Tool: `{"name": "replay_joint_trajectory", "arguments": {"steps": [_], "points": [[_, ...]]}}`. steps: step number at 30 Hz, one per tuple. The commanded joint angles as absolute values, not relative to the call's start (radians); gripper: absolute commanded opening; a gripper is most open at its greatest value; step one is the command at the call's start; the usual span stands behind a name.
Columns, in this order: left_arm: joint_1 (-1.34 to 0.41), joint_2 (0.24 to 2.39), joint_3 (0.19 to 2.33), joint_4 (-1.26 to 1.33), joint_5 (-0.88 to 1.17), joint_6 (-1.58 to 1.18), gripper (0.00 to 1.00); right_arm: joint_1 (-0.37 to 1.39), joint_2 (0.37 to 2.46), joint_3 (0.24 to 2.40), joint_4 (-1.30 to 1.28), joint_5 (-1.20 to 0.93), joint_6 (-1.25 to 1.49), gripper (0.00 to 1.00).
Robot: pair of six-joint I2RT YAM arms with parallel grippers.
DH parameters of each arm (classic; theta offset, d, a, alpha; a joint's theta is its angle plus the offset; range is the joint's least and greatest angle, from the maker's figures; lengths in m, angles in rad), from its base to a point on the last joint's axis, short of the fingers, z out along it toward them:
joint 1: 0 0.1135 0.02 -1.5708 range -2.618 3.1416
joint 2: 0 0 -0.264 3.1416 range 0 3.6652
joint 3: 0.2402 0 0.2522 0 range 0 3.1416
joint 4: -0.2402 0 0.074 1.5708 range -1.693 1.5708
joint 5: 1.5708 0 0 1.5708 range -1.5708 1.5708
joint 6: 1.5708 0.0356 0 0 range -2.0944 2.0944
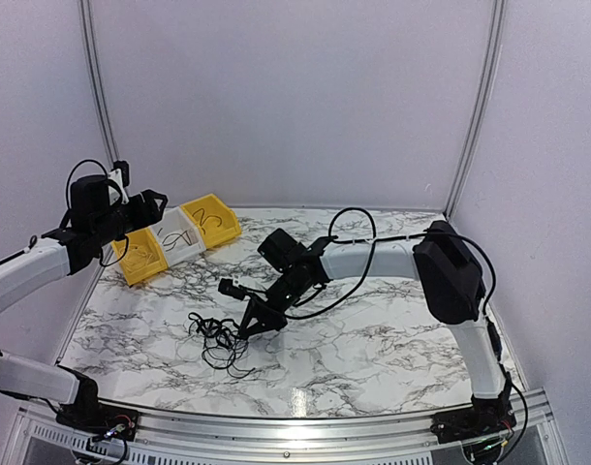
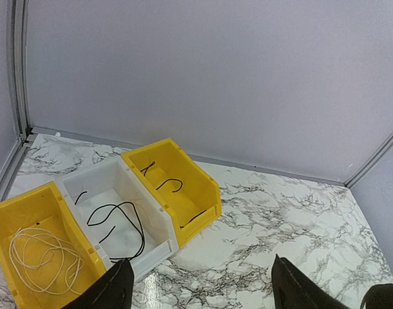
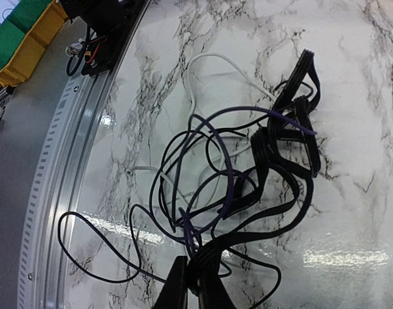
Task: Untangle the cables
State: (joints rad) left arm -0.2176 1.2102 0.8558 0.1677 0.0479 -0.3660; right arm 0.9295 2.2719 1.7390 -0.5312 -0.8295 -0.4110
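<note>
Lying in a loose heap close to the near edge of the tabletop [image 1: 373, 339], left of its middle, the cables [image 1: 216, 336] were knotted through one another. The right wrist view showed what the knot was made of. A purple strand [image 3: 227, 187] and thin black cords looped in its middle. A white strand [image 3: 203, 64] ran out toward the far side. A flat black cord [image 3: 293, 122] was folded back on itself several times. One thin black loop [image 3: 87, 248] lay free toward the near edge.

Such cords probably weighed almost nothing and had no stiffness, so a pull on any strand would likely drag the whole heap across the glossy tabletop. The flat cord looked the stiffest and likeliest to keep its folds. A free end or an outer loop seemed the better place to take hold, with the rest pinned down.

The right pincer [image 3: 193, 269] was at the right side of the heap, its fingers together and clamped on a bundle of strands where the purple and flat cords crossed. The left pincer [image 2: 200, 262] hung well apart from the heap, its fingers spread and holding nothing. It was over the far-left corner, where three bins [image 2: 195, 222] sat side by side. One held a pale cord and the other two held black cords.
</note>
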Motion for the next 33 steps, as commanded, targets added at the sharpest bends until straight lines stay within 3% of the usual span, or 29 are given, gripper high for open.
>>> {"name": "replay_joint_trajectory", "arguments": {"steps": [1,9,17,20,26,33], "points": [[-0.222,1.213,0.885,0.182,0.078,-0.352,0.76,0.936,2.214,1.765,-0.506,-0.858,-0.390,0.02],[-0.259,1.220,0.885,0.183,0.099,-0.297,0.72,0.936,2.171,1.763,-0.523,-0.850,-0.396,0.00],[-0.404,1.232,0.886,0.152,0.126,-0.146,0.72,0.921,1.978,1.626,-0.525,-0.795,-0.447,0.00],[-0.500,1.243,0.896,0.101,0.102,-0.088,0.72,0.886,1.913,1.497,-0.468,-0.798,-0.445,0.00],[-0.811,1.326,0.955,-0.023,-0.146,-0.076,0.71,0.768,1.894,1.312,-0.413,-0.874,-0.423,0.00],[-1.028,1.485,0.911,0.084,-0.299,-0.235,0.68,0.698,1.893,1.209,-0.359,-0.923,-0.395,0.02]]}}
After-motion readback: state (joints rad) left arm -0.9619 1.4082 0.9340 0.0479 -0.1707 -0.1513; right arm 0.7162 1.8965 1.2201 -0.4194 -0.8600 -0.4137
